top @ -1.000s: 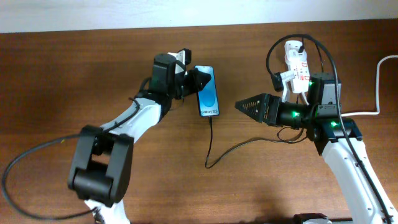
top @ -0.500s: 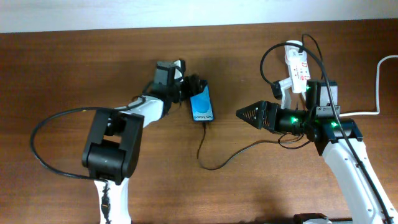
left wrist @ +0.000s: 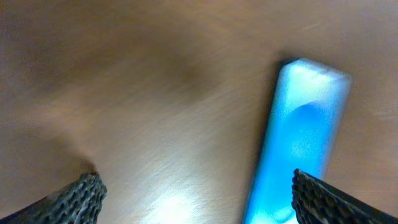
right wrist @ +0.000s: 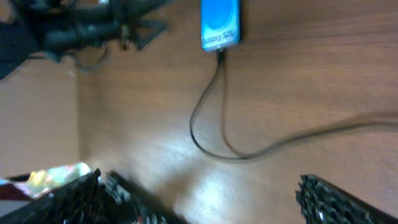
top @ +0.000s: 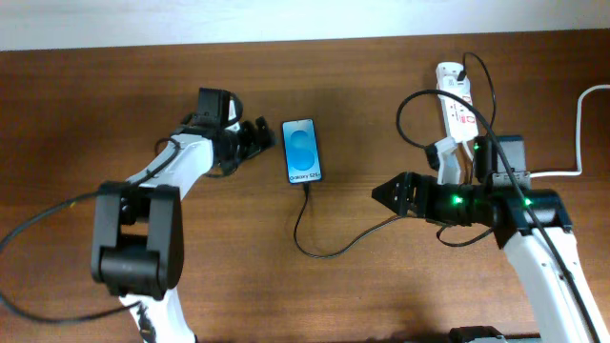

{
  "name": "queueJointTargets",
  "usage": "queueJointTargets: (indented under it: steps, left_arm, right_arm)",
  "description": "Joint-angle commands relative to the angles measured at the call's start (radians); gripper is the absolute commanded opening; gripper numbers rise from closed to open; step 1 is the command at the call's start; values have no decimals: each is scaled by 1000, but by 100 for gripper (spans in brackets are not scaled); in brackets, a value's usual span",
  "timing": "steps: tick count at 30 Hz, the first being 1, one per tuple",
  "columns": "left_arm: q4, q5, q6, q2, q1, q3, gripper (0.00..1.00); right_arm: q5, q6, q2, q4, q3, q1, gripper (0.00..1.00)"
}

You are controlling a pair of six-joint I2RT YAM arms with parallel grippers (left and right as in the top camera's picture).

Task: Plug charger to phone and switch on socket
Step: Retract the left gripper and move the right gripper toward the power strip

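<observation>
The phone [top: 301,151] lies flat on the brown table, blue screen up. The charger [top: 307,224] has its thin black cable plugged into the phone's near end; it loops down and runs right under my right arm. My left gripper [top: 264,136] stands open just left of the phone, touching nothing. In the left wrist view the phone [left wrist: 305,124] lies ahead, by the right finger of the left gripper [left wrist: 199,199]. My right gripper [top: 383,193] is open and empty, pointing left, right of the cable. The white socket [top: 457,103] lies behind that arm. In the right wrist view the right gripper [right wrist: 202,199] faces the phone [right wrist: 219,22] and the charger [right wrist: 208,127].
A thick white cord [top: 581,124] runs from the socket area off the right edge. A black cable loop [top: 424,86] arches over the socket. The left arm [right wrist: 93,28] shows at the top left of the right wrist view. A pale wall borders the table's far edge.
My left gripper has opened, let go of the phone and drawn back to the left. The phone now lies flat, a little further left. My right arm has shifted slightly down.
</observation>
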Motion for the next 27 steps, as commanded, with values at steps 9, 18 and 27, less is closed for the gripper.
queueJointTargets:
  steps: [9, 18, 27]
  left_arm:
    - [-337, -184, 270, -736, -136, -43, 99]
    - [-466, -229, 322, -1415, -278, -350, 100]
    - [-519, -266, 322, -1550, -278, -375, 99]
  right_arm:
    - [263, -38, -219, -255, 189, -3, 98]
    - [366, -39, -245, -344, 189, -3, 98]
    - [747, 63, -213, -311, 188, -4, 4]
